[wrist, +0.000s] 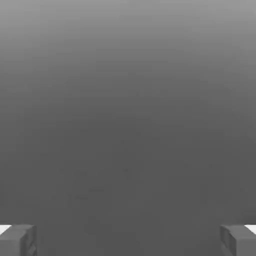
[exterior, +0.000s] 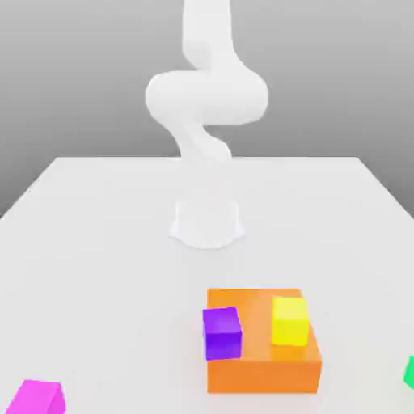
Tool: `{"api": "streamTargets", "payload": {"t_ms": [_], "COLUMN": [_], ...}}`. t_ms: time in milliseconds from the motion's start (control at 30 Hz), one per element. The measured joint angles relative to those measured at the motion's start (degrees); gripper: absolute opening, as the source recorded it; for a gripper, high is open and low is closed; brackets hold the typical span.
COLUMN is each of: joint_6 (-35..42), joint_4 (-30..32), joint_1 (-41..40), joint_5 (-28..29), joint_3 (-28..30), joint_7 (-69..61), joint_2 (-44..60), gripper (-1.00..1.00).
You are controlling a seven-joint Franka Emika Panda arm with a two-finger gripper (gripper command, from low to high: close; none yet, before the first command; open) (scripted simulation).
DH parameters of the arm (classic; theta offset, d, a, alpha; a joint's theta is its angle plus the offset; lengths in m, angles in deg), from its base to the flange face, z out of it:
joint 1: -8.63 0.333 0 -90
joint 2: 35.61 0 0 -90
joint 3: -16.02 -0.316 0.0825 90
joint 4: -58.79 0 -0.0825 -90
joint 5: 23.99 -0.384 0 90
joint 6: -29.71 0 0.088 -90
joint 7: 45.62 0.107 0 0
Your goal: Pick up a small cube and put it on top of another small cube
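Observation:
The small magenta-pink cube (exterior: 36, 398) lies on the white table at the front of the exterior view's left. The violet-purple cube (exterior: 221, 332) sits on the near left part of a large orange block (exterior: 263, 368). My arm rises from its base at the table's middle and leaves the picture at the top. In the hand view my gripper (wrist: 128, 240) stands open, its two grey fingertips (wrist: 17, 240) far apart against plain grey, with nothing between them.
A yellow cube (exterior: 290, 320) rests on the orange block beside the purple one. A green cube (exterior: 410, 372) sits at the exterior view's right edge. The arm's white base (exterior: 207, 222) stands mid-table.

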Motion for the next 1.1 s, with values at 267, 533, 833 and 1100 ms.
{"api": "streamTargets", "payload": {"t_ms": [267,533,833,1100], "joint_6": [-3.50,-6.79,-10.93,-16.71], "joint_4": [-1.57,-3.14,-4.77,-6.30], "joint_1": [2.13,1.75,-2.55,-6.56], "joint_5": [-5.11,-11.30,-15.19,-14.88], "joint_3": [7.66,12.89,14.70,15.38], "joint_7": [-8.25,-17.17,-25.06,-28.95], "joint_2": [16.90,33.62,51.82,66.92], "gripper": [0.00,0.00,0.00,0.00]}}
